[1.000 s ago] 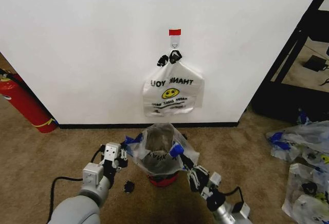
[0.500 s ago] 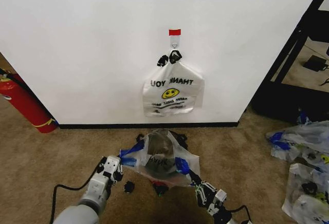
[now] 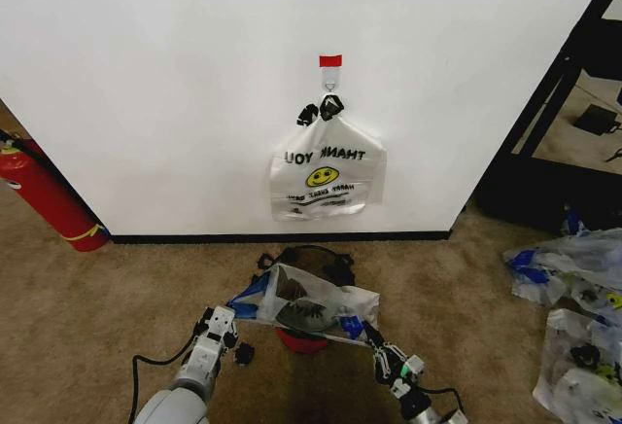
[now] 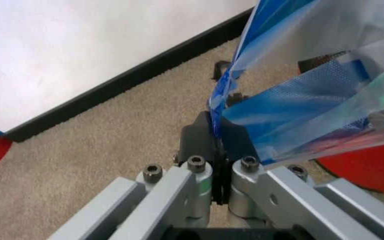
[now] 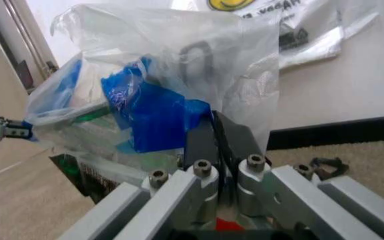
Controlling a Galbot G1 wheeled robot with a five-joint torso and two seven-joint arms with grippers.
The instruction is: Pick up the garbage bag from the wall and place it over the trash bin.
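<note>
Since a second ago both grippers have drawn back toward the robot and lower, and the garbage bag (image 3: 309,300) has come down with them, its mouth now stretched wide and flatter over the trash bin (image 3: 303,338), whose red base peeks out beneath. The left gripper (image 3: 222,322) has its jaws clenched on the bag's blue-taped handle (image 4: 292,107), as the left wrist view shows. The right gripper (image 3: 381,354) likewise grips the other blue tab (image 5: 158,112), jaws pinched shut on the plastic. The bag hangs taut between the two, above the carpet (image 3: 97,307) in front of the wall (image 3: 146,74). On the wall, a second smiley bag (image 3: 326,176) hangs from the hook (image 3: 330,82) under the red tape strip (image 3: 330,59). A red fire extinguisher (image 3: 44,195) leans at the left by the baseboard.
</note>
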